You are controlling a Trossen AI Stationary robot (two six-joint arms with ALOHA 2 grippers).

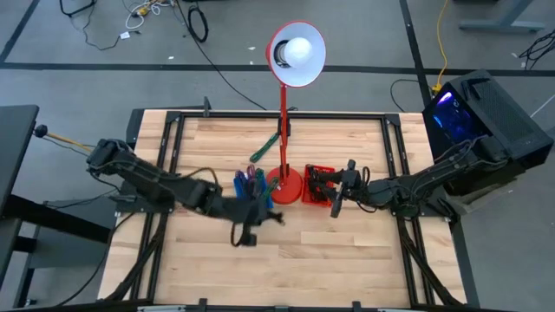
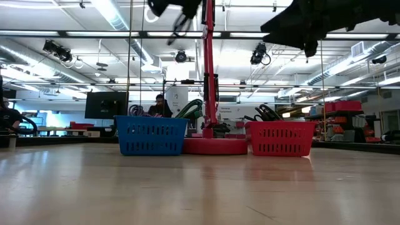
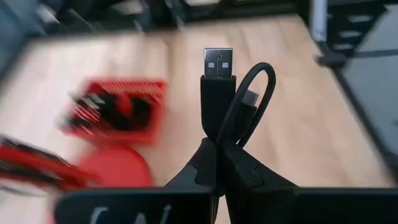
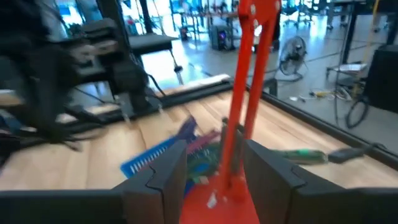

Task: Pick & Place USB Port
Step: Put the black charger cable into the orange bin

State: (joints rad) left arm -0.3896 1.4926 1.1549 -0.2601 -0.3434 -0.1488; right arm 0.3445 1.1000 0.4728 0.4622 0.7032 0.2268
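Clamping a black USB cable (image 3: 219,93) between closed fingers, left gripper (image 1: 260,211) raised just in front of the blue basket (image 1: 251,185), with right gripper (image 1: 340,198) spread, empty, above the red basket (image 1: 317,185) beside the lamp base (image 1: 284,185).

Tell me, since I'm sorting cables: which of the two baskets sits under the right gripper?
The red basket, on the lamp base's right in the high view; the right gripper hangs over it. The blue basket sits across the base, beside the left gripper.
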